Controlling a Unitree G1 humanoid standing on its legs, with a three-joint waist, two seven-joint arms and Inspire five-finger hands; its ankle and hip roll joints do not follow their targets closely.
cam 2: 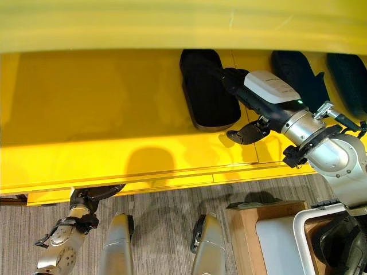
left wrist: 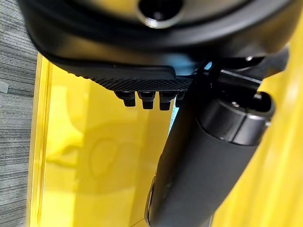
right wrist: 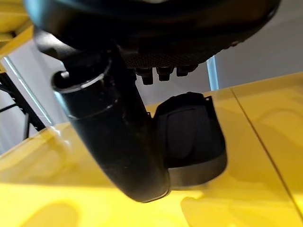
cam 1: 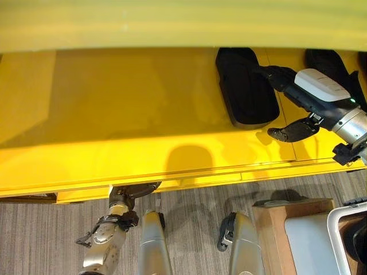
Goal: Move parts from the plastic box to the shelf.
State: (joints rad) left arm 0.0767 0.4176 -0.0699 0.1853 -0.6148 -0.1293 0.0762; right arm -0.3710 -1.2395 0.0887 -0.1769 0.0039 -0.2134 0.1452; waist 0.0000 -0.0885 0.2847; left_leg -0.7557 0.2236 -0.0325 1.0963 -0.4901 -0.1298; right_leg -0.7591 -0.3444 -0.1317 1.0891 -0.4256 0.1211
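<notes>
The yellow shelf holds a black moulded part lying flat, with two more black parts beyond the right arm. The right hand rests over the near edge of the first part, fingers extended onto it and thumb spread below; nothing is gripped. The plastic box sits below the right hand on a wooden stand; black parts are visible inside it. The left hand hangs under the shelf's front edge; it is open and empty.
</notes>
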